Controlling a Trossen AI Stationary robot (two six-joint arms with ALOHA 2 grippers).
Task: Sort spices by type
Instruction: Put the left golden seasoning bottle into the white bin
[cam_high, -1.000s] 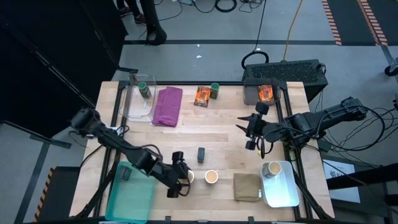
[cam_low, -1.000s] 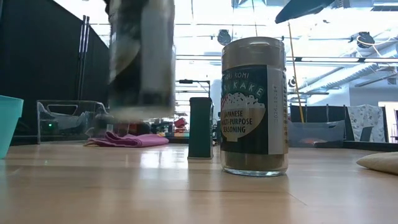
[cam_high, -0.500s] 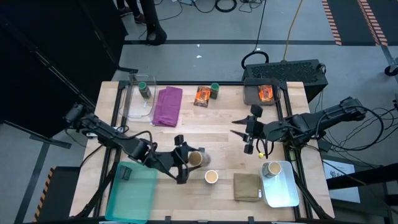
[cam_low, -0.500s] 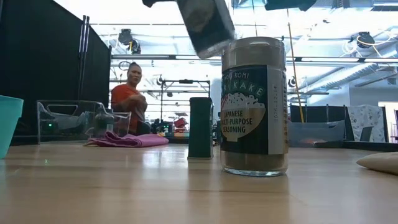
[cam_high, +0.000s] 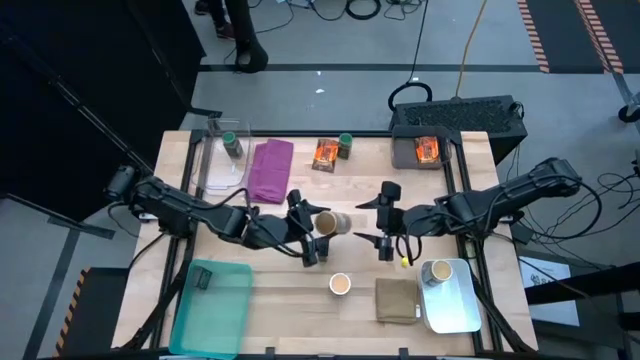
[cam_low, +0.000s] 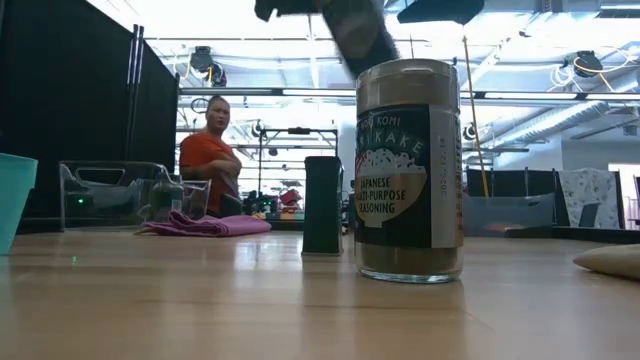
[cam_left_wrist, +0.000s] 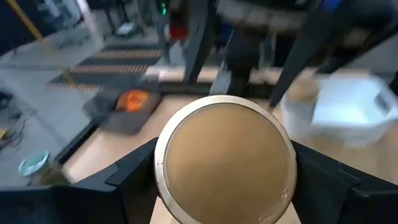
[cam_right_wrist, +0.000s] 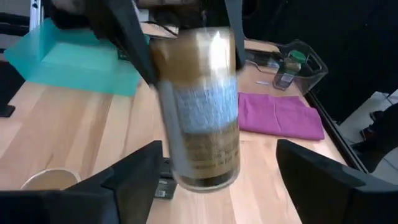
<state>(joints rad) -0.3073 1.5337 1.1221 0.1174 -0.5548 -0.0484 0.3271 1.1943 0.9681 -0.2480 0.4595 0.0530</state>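
While the left gripper (cam_high: 312, 232) hangs over mid-table clamped on a tan-topped jar (cam_high: 333, 222), the right gripper (cam_high: 383, 220) faces it from just beside, fingers spread wide with nothing between them. Held jar is off the wood, tipped sideways, its tan lid (cam_left_wrist: 225, 165) pointing back toward the left gripper; the right wrist view shows its white label (cam_right_wrist: 206, 113) between the left arm's dark fingers (cam_right_wrist: 127, 34). Landmark: purple cloth (cam_high: 269, 169) at the far side of the table. Just beside the cloth, toward the table's left edge, a clear bin (cam_high: 214, 165) holds one green-lidded jar (cam_high: 231, 144). On the cloth's other side lie an orange packet (cam_high: 325, 153) and a second green-lidded jar (cam_high: 345, 146), close together. Further along that same far edge, another orange packet (cam_high: 427, 150) sits in a dark tray (cam_high: 402, 152). Well apart from the cloth, at the near edge: a teal tray (cam_high: 225, 322) with a dark block (cam_high: 201, 277), another tan-topped jar (cam_high: 340, 285) standing upright, a folded olive cloth (cam_high: 397, 300), and a white tray (cam_high: 462, 311) holding a third tan-topped jar (cam_high: 437, 272). A person in an orange top (cam_low: 207, 158) sits beyond the table.
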